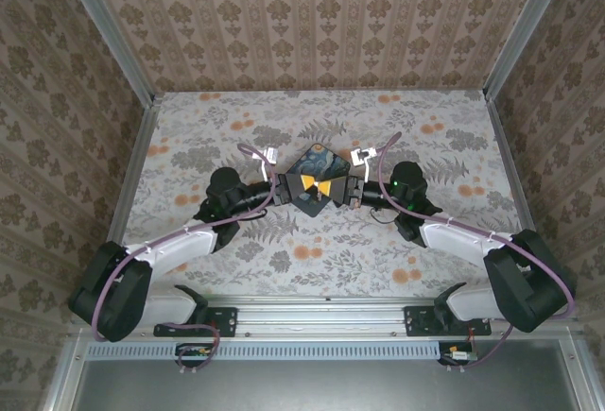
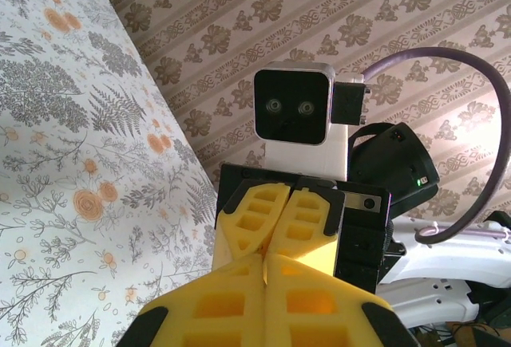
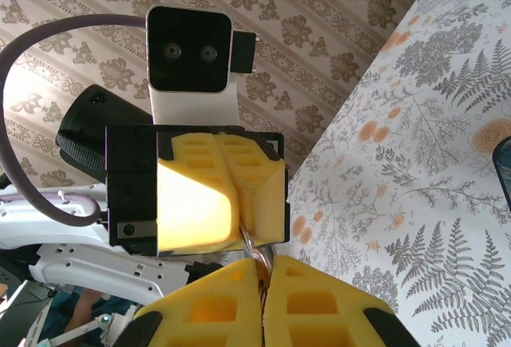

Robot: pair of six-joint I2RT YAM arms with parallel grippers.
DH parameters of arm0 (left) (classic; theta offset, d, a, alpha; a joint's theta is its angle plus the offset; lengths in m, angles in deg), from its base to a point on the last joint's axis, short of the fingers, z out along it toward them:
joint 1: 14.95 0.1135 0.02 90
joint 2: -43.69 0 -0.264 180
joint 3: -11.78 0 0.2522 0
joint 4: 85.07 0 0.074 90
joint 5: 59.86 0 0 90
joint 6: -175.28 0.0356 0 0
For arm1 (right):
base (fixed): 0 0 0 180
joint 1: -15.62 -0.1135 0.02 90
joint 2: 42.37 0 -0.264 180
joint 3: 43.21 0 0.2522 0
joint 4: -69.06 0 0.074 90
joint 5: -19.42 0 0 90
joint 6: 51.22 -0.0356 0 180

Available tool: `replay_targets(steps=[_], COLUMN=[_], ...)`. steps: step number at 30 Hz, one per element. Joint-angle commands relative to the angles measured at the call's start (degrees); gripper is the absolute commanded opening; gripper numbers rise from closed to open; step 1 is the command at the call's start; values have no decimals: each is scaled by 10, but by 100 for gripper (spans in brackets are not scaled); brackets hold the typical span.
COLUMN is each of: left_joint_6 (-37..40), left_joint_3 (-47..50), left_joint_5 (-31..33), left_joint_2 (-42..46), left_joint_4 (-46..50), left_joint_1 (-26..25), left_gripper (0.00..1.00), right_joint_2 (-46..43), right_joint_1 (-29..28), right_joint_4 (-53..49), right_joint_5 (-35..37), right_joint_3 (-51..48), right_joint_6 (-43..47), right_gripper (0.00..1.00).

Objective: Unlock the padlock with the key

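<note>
My two grippers meet tip to tip over the middle of the table, the left gripper [image 1: 311, 187] and the right gripper [image 1: 329, 189], both above a dark blue patterned mat [image 1: 317, 160]. In the right wrist view a thin key [image 3: 257, 245], silvery loop and brownish blade, bridges the gap. Its blade is pinched in my right gripper [image 3: 263, 265] and its loop runs into the shut left gripper [image 3: 243, 231]. In the left wrist view my left gripper [image 2: 265, 258] is shut against the right gripper [image 2: 274, 245]. The padlock is hidden.
The floral tablecloth [image 1: 312, 250] is ringed by patterned walls [image 1: 312, 14] on three sides. The mat's dark edge [image 3: 505, 173] shows at the right of the right wrist view. Cables loop over both wrists [image 1: 250, 151].
</note>
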Motion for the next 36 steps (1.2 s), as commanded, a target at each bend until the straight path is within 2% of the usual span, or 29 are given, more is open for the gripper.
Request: replay_targets(steps=[1, 3, 5, 7, 8, 10, 12, 15, 17, 20, 22, 24, 28, 33, 36], left_joint_6=[-4, 1, 17, 45, 69, 127, 184, 204, 184, 120, 64, 25, -30, -90, -112], left_joint_3=[3, 3, 0, -9, -16, -39, -64, -77, -78, -88, -108, -153, -251, -321, -392], left_joint_5=[-12, -8, 3, 11, 18, 45, 115, 207, 280, 406, 494, 555, 616, 648, 683], left_joint_2=[-10, -9, -2, 14, 26, 56, 85, 102, 100, 74, 35, -26, -156, -287, -353], left_joint_4=[-22, -15, 16, 68, 113, 227, 357, 455, 487, 517, 535, 556, 602, 585, 632], left_joint_1=[-4, -3, -2, -2, -2, -2, -3, -14, -38, -112, -169, -219, -262, -269, -273], left_gripper=[0, 0, 19, 25, 33, 38, 45, 52, 52, 52, 52, 56, 61, 61, 62], right_joint_2=[-3, -9, -18, -33, -42, -63, -85, -112, -122, -123, -119, -118, -126, -162, -176], right_joint_1=[-3, -3, -2, -1, 2, 8, 23, 57, 83, 123, 150, 173, 198, 224, 245], right_joint_4=[50, 42, 6, -68, -118, -209, -282, -362, -411, -479, -514, -538, -571, -607, -613], right_joint_5=[-2, 3, 9, 18, 24, 40, 52, 76, 95, 130, 151, 176, 213, 251, 242], right_joint_3=[-5, -9, -9, -2, 3, 10, 15, 15, 20, 35, 49, 61, 80, 81, 72], right_joint_6=[-2, 5, 23, 60, 85, 135, 169, 195, 210, 234, 242, 248, 254, 265, 268], right_gripper=[0, 0, 0, 0, 0, 0, 0, 0, 0, 0, 0, 0, 0, 0, 0])
